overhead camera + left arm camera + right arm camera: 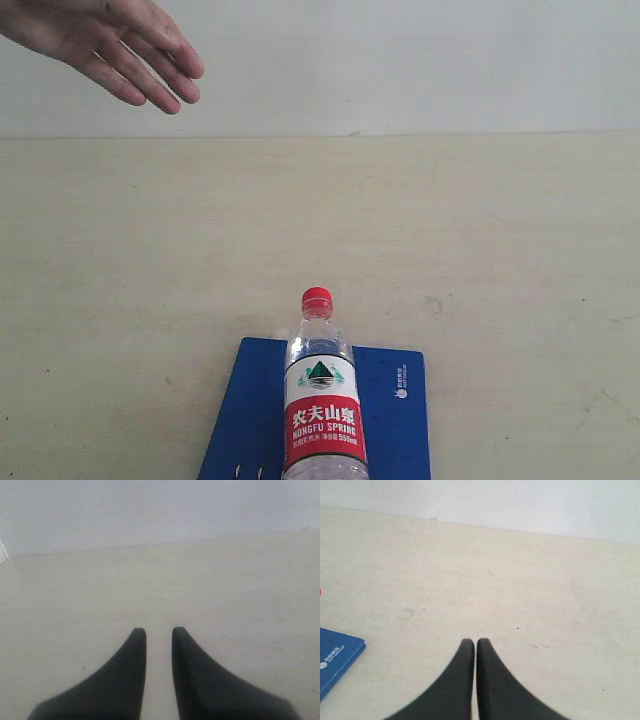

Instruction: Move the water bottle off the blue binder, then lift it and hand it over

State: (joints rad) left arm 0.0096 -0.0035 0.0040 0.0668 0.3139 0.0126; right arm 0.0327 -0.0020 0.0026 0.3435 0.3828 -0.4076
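The water bottle (320, 395), clear with a red cap and a red-and-white label, lies on its side on the blue binder (395, 420) at the near middle of the table. Neither gripper appears in the exterior view. In the left wrist view my left gripper (159, 631) hangs over bare table, its black fingers a small gap apart with nothing between them. My right gripper (475, 642) is shut and empty over bare table; one corner of the blue binder (335, 657) with its white logo lies beside it, apart from the fingers.
A person's open hand (115, 45) reaches in at the far left above the table. The pale wooden table (480, 240) ends at a white wall (420, 60) at the back.
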